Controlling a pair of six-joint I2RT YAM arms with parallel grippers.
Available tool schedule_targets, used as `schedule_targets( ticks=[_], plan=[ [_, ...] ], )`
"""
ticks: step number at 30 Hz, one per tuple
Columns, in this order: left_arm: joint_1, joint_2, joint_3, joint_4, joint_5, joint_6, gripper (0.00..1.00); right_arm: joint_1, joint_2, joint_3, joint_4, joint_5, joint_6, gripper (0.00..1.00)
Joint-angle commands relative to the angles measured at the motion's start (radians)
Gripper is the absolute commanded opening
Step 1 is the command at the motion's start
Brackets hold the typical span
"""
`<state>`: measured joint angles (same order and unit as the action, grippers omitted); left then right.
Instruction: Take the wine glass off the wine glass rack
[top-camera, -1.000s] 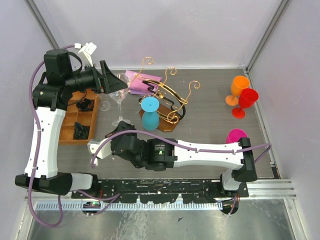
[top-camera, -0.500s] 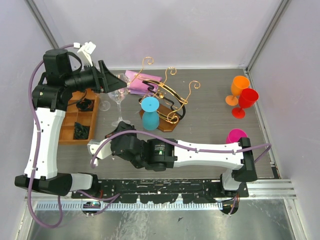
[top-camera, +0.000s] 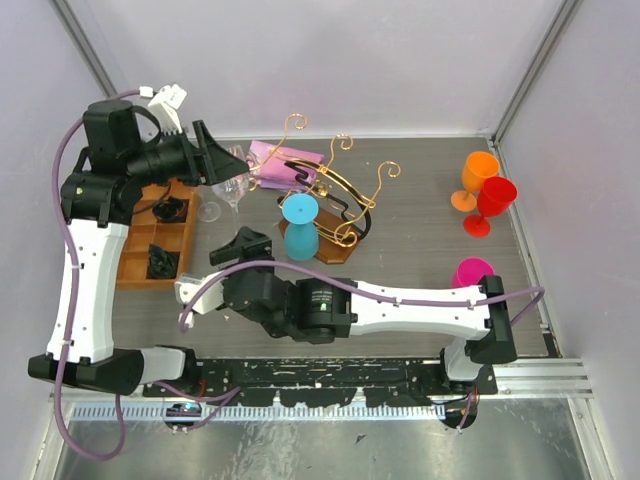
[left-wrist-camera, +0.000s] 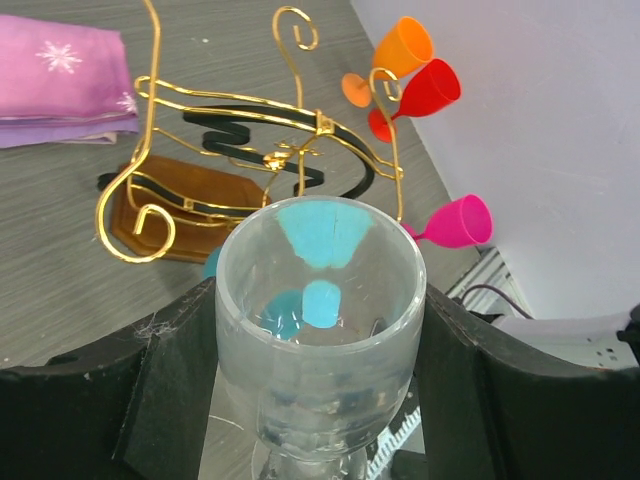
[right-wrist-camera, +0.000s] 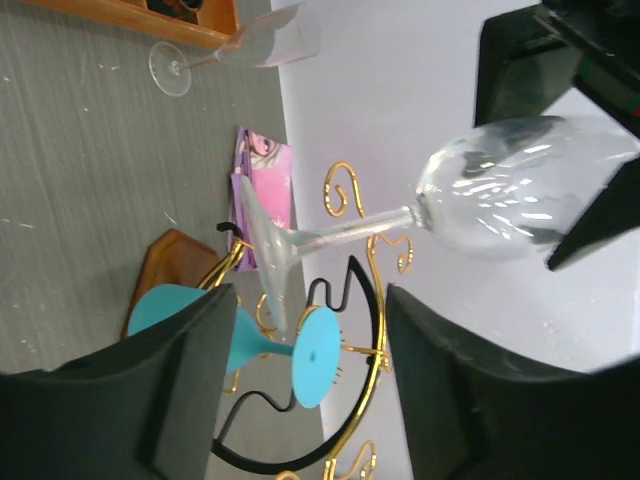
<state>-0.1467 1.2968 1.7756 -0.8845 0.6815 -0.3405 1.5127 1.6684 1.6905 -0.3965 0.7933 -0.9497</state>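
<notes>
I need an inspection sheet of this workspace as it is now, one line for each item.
Surface: grey wood-grain table, no spill seen.
Job's things: clear wine glass held by its bowl, apart from the gold wine glass rack; blue glass foot-up in the rack.
Clutter: pink cloth, orange tray, second clear glass standing beside it, orange glass, red glass, pink glass.
Grippers: left gripper shut on the clear wine glass; right gripper open, holding nothing.
Cables: purple cables along both arms.
Surroundings: pale walls on three sides.
</notes>
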Motion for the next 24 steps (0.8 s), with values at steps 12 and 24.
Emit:
schedule_targets(
  ticks=[12,24],
  plan=[
    [0.003,-0.154,-0.134,-0.016,-0.478,0.098,0.67,0.031,-0.353,-0.064,0.029,0.073,0.258,0.83],
    [0.003,-0.406,-0.644,0.470,-0.829,0.093,0.63,0.030,-0.447,-0.162,0.108,0.107,0.261,0.90]
  ],
)
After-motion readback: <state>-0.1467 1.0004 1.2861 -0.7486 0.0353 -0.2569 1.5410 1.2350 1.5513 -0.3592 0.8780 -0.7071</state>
